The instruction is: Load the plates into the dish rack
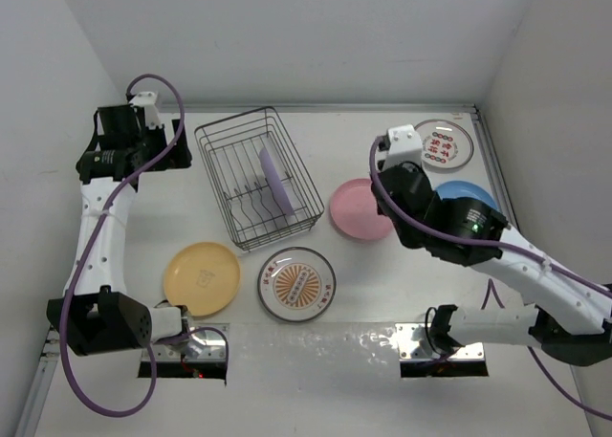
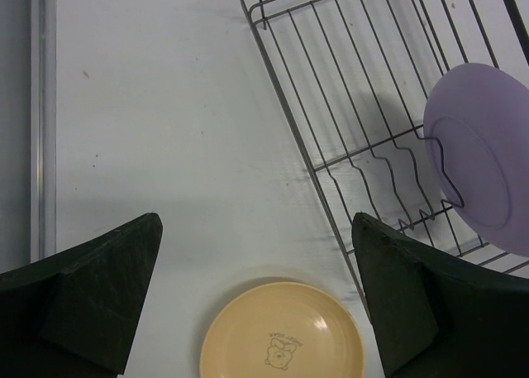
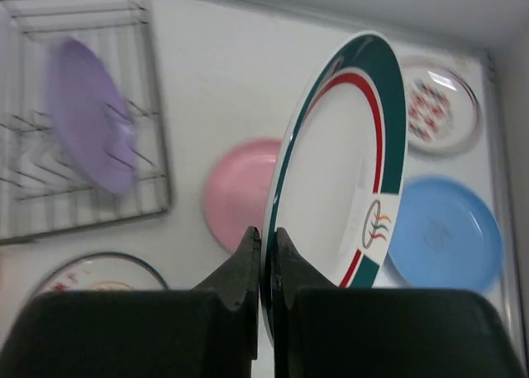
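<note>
The dark wire dish rack (image 1: 256, 177) stands at the back centre with a purple plate (image 1: 277, 181) upright in its prongs. My right gripper (image 3: 266, 237) is shut on the rim of a white plate with a green and red band (image 3: 347, 163), held on edge above the table, right of the rack. My left gripper (image 2: 256, 219) is open and empty, high at the left of the rack (image 2: 347, 105), above the yellow plate (image 2: 283, 332). The yellow plate (image 1: 202, 277), an orange-centred plate (image 1: 296, 283) and a pink plate (image 1: 356, 210) lie flat on the table.
A blue plate (image 1: 470, 192) lies partly under my right arm. A white plate with red print (image 1: 443, 142) lies in the back right corner. White walls close the table on the left, back and right.
</note>
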Tool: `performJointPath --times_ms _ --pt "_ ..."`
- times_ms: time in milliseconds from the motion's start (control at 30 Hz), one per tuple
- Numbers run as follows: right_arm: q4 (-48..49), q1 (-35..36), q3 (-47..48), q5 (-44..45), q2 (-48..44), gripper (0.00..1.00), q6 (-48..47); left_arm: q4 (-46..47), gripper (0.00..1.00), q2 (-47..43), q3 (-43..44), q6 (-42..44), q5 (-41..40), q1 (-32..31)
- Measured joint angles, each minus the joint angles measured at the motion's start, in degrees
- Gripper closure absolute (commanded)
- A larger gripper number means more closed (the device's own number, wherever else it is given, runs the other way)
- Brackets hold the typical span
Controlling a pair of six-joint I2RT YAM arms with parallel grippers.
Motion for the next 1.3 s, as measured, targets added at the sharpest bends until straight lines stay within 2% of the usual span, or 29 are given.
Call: performJointPath --times_ms 100,167,300,400,533,833,1033,1300 --pt "11.82 0.0 5.97 -7.5 3.41 1.0 -11.63 0.17 0.04 0.42 0.09 -0.26 -0.76 0.0" --pt "17.27 -0.04 14.36 -15.78 9.25 1.0 -17.42 0.2 0.04 0.76 0.11 -0.52 -1.22 0.44" --pt "28.52 0.04 29.68 -34.25 23.58 1.0 -21.49 0.11 0.03 1.2 0.09 -0.68 -1.68 3.06" --pt "35.74 0.07 30.03 -45.72 29.49 1.0 -20.17 -0.07 0.01 1.2 0.09 -0.68 -2.73 5.84" --pt "41.92 -0.15 23.8 -54.38 33.92 1.0 -16.0 -0.15 0.0 1.2 -0.22 -1.25 -5.03 7.98" --pt "56.15 -6.25 16.72 -64.22 44.44 1.0 0.66 0.09 0.0 1.16 -2.1 -5.01 -6.73 8.66" --pt "66.1 -7.8 10.16 -61.57 44.74 1.0 12.09 0.37 0.0 0.9 -3.19 -5.22 -6.91 8.68" --pt "70.25 -7.78 6.58 -57.48 44.74 1.0 16.7 0.63 0.0 0.83 -4.22 -5.18 -6.88 8.68"
